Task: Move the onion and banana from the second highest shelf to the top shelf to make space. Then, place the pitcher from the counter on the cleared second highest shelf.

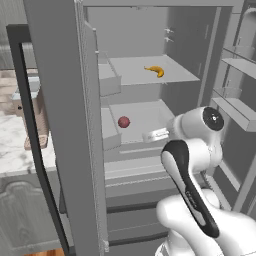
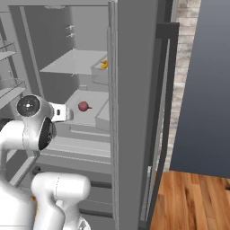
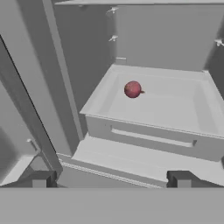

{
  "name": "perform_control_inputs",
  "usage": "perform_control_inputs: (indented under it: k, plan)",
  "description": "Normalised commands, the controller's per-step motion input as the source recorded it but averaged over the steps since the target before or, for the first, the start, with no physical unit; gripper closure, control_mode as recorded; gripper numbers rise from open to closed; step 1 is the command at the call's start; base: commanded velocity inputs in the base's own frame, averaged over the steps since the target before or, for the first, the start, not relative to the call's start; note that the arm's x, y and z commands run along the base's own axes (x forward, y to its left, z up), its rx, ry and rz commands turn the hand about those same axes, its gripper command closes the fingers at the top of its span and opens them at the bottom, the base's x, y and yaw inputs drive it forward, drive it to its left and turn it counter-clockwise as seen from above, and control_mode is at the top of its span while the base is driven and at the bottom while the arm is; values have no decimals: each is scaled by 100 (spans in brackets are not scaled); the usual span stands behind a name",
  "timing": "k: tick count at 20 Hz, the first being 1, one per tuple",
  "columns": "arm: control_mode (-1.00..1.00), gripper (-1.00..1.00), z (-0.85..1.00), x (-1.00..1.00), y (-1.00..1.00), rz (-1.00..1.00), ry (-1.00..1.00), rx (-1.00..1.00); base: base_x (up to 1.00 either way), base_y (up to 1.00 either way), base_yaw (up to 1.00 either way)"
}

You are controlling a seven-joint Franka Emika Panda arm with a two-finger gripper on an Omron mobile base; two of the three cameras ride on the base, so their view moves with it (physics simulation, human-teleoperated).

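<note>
Top shelf (image 1: 172, 75) carries banana (image 1: 155, 70); second highest shelf (image 1: 150, 122) carries onion (image 1: 123, 122).

Arm (image 1: 200, 220) is that glossy white plastic look, all fat rounded links like stacked tubes; a long black strip with rounded ends runs down one link, glossy, with faint pale markings along it; the joint cap up top is a dark round disc with a small light dot in the middle; in the right base view the same cap reads dark grey with a pale centre, plus a black oval panel just below it; gripper (image 3: 111, 178) has two small dark blocky tips, squared off
</note>
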Motion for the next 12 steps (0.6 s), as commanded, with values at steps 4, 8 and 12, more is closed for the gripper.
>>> perform_control_inputs:
  k: [4,8,12]
  plan:
    - [-100,-100,-2,19,0,16,2,4,0,0,0]
    - [-100,-100,-2,46,2,-2,0,0,0,0,0]
    - [-100,-100,-9,57,1,-6,0,-1,0,0,0]
